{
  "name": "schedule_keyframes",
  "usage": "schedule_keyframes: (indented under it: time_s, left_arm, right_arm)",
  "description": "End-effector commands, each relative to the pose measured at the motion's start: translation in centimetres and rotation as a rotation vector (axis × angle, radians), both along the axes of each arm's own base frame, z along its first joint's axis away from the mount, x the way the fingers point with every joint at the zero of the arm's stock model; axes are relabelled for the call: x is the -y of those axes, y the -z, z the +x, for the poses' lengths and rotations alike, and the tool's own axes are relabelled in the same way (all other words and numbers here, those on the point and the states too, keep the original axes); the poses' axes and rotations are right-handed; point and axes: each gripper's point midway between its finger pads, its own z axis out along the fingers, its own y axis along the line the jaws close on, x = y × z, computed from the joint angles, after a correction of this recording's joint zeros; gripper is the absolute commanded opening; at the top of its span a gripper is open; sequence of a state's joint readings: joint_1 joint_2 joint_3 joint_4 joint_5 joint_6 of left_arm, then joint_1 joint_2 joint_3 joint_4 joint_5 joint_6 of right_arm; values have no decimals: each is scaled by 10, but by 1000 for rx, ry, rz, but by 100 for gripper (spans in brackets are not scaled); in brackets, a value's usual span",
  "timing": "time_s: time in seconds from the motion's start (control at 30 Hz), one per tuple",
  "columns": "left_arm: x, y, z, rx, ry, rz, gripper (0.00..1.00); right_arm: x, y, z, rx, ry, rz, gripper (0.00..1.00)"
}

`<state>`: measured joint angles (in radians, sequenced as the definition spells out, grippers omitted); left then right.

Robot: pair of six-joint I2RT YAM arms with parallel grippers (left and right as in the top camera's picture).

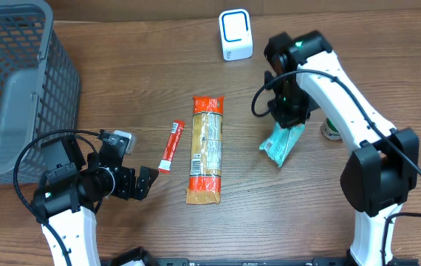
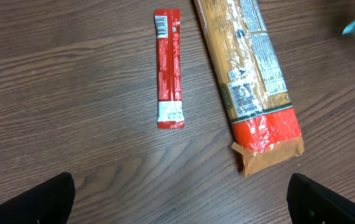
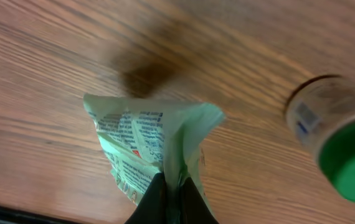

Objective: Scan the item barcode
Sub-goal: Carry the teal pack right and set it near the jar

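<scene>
Packet [image 3: 145, 144] between tight right jaws

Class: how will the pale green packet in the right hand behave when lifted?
The packet probably flops: it creases where the right hand pinches it. Likely light, as a narrow edge pinch holds it.

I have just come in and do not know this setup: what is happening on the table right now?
The right arm has its jaws shut on a pale green pouch, held up short of the white scanner. The left arm hovers with jaws wide open and empty near a red stick packet and a long pasta pack, both flat on the table. A green-capped bottle sits beside the pouch.
</scene>
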<state>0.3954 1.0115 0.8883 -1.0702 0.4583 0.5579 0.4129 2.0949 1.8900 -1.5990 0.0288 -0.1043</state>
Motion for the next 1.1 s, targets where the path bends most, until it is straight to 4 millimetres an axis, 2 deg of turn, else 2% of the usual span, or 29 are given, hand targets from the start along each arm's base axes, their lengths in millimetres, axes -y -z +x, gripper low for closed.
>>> schedule_keyframes:
  time_s: [0.0, 0.1, 0.17, 0.33, 0.4, 0.47, 0.57, 0.6, 0.63, 0.7, 0.73, 0.9, 1.07]
  left_arm:
    - [-3, -4, 3, 17, 8, 12, 100]
    - [-3, -4, 3, 17, 8, 12, 99]
    - [-3, -4, 3, 17, 8, 12, 100]
    - [-3, -4, 3, 17, 8, 12, 100]
    - [-3, -4, 3, 17, 8, 12, 100]
    - [-3, -4, 2, 16, 8, 12, 100]
    - [-3, -4, 3, 17, 8, 12, 100]
    - [-3, -4, 3, 17, 8, 12, 99]
    - [-3, -4, 3, 17, 8, 12, 100]
    - [-3, -4, 3, 17, 8, 12, 100]
    - [-3, -4, 3, 17, 8, 12, 100]
    - [-3, -4, 3, 17, 8, 12, 100]
    - [-3, -4, 2, 16, 8, 12, 100]
  right_arm:
    - [20, 9, 0, 19, -11, -110, 4]
    - [35, 14, 6, 53, -31, -202, 4]
    - [35, 16, 10, 72, -30, -204, 9]
    - [30, 18, 17, 104, -8, -179, 58]
    - [27, 19, 20, 112, -5, -163, 68]
    - [20, 21, 24, 128, 5, -128, 70]
    - [-13, 25, 28, 126, 72, 48, 67]
    - [-28, 25, 28, 111, 120, 128, 59]
    - [-40, 24, 25, 87, 161, 190, 51]
    - [-56, 22, 18, 33, 227, 270, 15]
    - [-59, 22, 15, 14, 267, 281, 4]
    - [-55, 37, 11, 5, 416, 225, 4]
    - [-51, 59, 7, 4, 437, 208, 4]
